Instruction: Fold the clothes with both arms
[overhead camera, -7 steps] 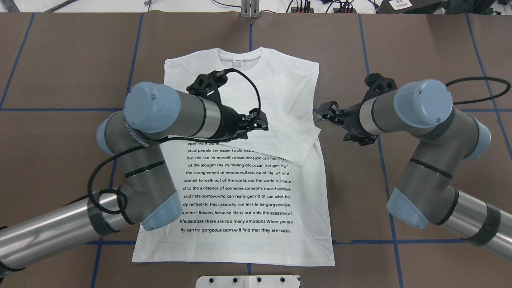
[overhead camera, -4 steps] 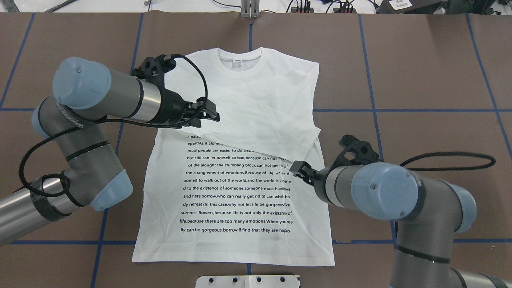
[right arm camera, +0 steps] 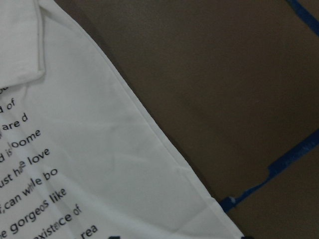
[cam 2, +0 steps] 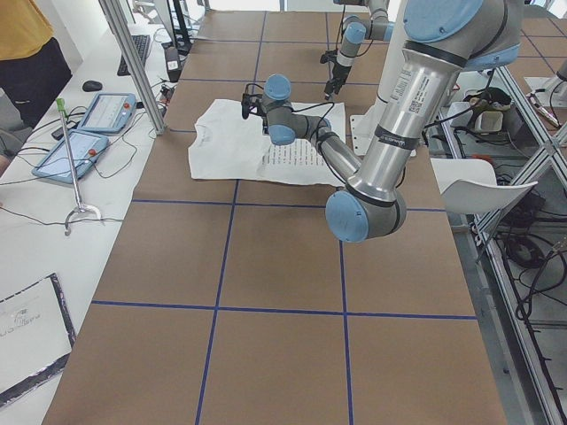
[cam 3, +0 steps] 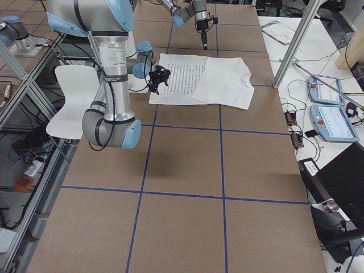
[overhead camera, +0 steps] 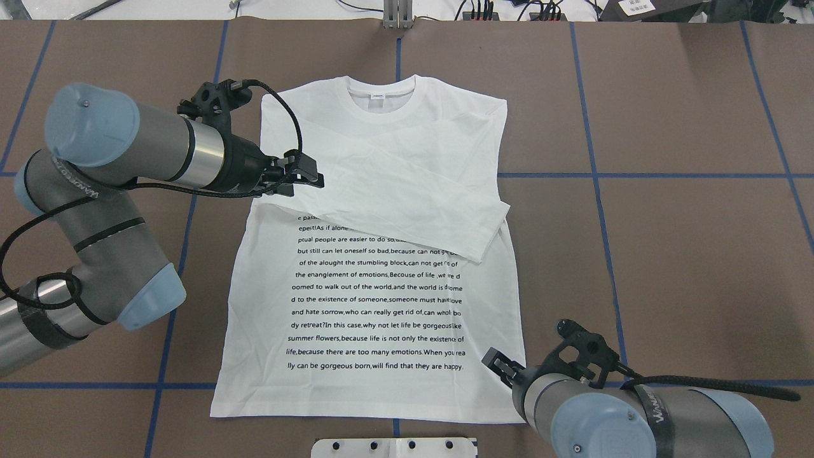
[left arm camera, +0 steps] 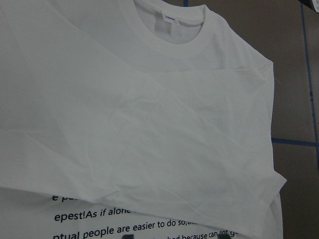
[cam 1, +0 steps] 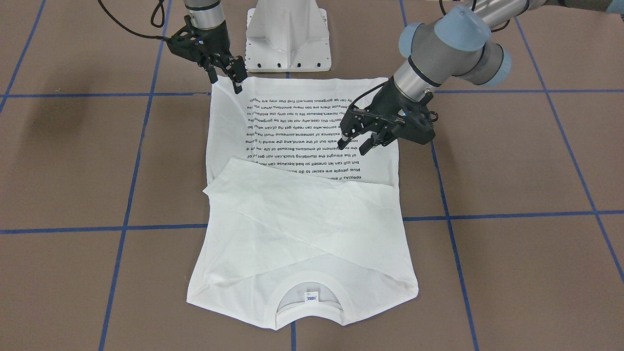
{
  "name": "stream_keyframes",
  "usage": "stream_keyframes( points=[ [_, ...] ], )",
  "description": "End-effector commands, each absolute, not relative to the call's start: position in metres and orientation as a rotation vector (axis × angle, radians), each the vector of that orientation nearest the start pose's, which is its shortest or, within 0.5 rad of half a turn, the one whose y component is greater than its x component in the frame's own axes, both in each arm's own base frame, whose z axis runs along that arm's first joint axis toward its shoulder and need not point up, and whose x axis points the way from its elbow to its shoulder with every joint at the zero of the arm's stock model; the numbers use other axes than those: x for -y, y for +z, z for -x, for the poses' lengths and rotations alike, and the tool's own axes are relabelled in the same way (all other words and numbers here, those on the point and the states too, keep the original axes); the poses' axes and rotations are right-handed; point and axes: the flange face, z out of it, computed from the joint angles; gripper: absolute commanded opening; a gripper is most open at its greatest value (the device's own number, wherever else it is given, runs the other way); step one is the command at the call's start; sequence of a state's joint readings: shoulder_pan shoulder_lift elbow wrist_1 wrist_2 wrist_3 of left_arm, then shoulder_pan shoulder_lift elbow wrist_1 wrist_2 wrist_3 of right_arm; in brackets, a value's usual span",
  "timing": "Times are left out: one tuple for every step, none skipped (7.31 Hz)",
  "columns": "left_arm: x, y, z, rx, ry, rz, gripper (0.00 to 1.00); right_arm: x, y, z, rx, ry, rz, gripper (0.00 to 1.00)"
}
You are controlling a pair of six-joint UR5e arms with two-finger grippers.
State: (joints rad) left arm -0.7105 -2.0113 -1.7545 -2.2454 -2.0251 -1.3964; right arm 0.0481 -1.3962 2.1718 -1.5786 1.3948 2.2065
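The white long-sleeved T-shirt (overhead camera: 381,292) lies flat on the brown table, text side up, collar far from the robot. Both sleeves are folded across the chest (cam 1: 302,214). My left gripper (overhead camera: 308,172) is open and empty, hovering over the shirt's left edge at chest height; it also shows in the front-facing view (cam 1: 356,144). My right gripper (overhead camera: 499,362) is open and empty, just above the hem's right corner, also seen in the front-facing view (cam 1: 226,80). The left wrist view shows the folded sleeves and collar (left arm camera: 149,124). The right wrist view shows the shirt's side edge (right arm camera: 75,164).
The white pedestal base (cam 1: 287,34) stands just behind the hem. Blue tape lines (overhead camera: 668,175) cross the table. Operators' tablets (cam 3: 330,122) and an aluminium post (cam 3: 293,45) stand at the far side, beyond the collar.
The left gripper drew back from the shirt's middle to its left edge. The right gripper swept from beside the folded sleeve down to the hem's right corner. The shirt has not moved.
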Motion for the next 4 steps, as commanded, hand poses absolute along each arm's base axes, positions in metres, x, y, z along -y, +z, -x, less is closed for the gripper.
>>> stream_keyframes(
  points=[
    [0.466, 0.249, -0.403, -1.311, -0.168, -0.193, 0.67, 0.145, 0.326, 0.491, 0.763, 0.764, 0.117, 0.85],
    [0.466, 0.25, -0.403, -1.309, -0.169, -0.193, 0.67, 0.142, 0.33, 0.495, 0.755, 0.768, 0.116, 0.85],
    [0.466, 0.253, -0.403, -1.306, -0.17, -0.19, 0.67, 0.14, 0.33, 0.504, 0.78, 0.779, 0.138, 0.83],
    [0.465, 0.257, -0.403, -1.299, -0.173, -0.187, 0.67, 0.141, 0.332, 0.503, 0.813, 0.785, 0.151, 0.83]
  ],
)
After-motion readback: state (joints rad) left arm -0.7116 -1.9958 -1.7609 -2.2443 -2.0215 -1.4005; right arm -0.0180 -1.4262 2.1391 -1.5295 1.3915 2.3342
